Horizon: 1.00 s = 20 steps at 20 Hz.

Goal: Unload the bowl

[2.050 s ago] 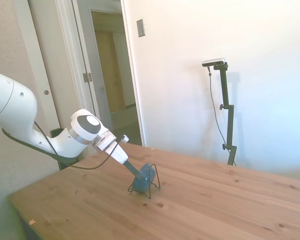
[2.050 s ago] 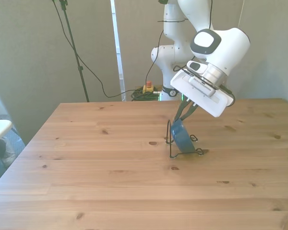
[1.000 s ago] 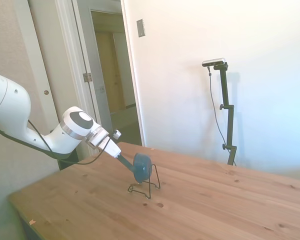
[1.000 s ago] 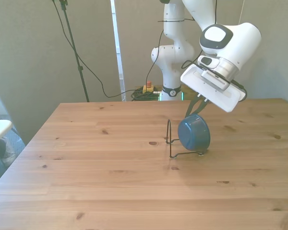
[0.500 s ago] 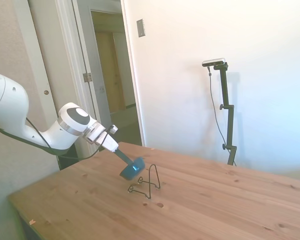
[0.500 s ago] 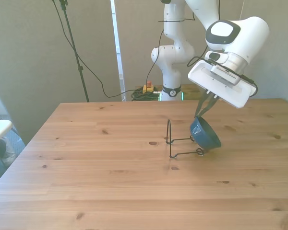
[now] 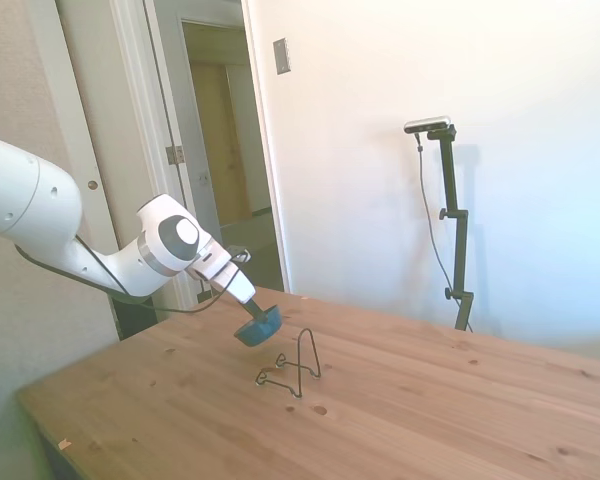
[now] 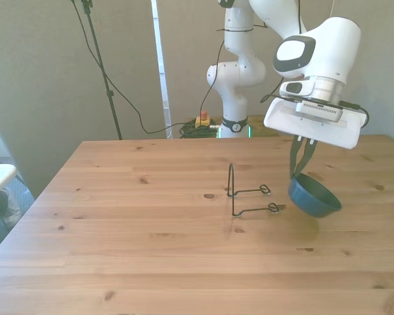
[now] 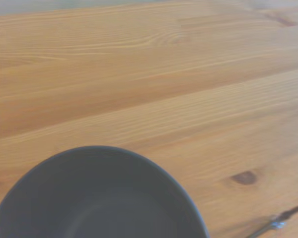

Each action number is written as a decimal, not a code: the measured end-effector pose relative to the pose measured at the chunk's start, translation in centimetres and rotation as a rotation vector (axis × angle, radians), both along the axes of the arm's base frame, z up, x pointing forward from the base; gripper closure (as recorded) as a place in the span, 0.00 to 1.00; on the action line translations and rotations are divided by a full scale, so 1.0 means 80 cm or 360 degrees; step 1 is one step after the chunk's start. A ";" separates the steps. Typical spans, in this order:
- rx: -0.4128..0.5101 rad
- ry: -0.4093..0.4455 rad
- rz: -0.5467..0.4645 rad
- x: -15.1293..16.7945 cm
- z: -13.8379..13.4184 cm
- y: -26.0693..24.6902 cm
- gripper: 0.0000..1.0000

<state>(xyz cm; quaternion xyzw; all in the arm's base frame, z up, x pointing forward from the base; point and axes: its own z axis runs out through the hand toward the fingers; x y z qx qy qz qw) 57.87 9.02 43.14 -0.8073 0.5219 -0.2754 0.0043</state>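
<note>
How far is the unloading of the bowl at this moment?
Done: the bowl is out of the wire rack, which stands empty. In hand: the gripper holds the bowl by its rim, above the table, on the front view's right of the rack. Left: set it down and release.

The arm (image 8: 318, 46) is glossy white with rounded links and grey round caps at the joints. A black cable (image 7: 70, 280) loops under it toward the wrist. The gripper (image 8: 302, 172) has a flat white body and thin dark fingers (image 8: 295, 157).
</note>
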 end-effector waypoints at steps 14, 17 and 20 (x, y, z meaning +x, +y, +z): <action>0.0421 0.0031 0.0057 0.126 -0.048 -0.028 1.00; 0.0461 0.0058 0.0037 0.138 -0.055 -0.028 1.00; 0.0478 0.0114 0.0016 0.145 -0.063 -0.031 0.00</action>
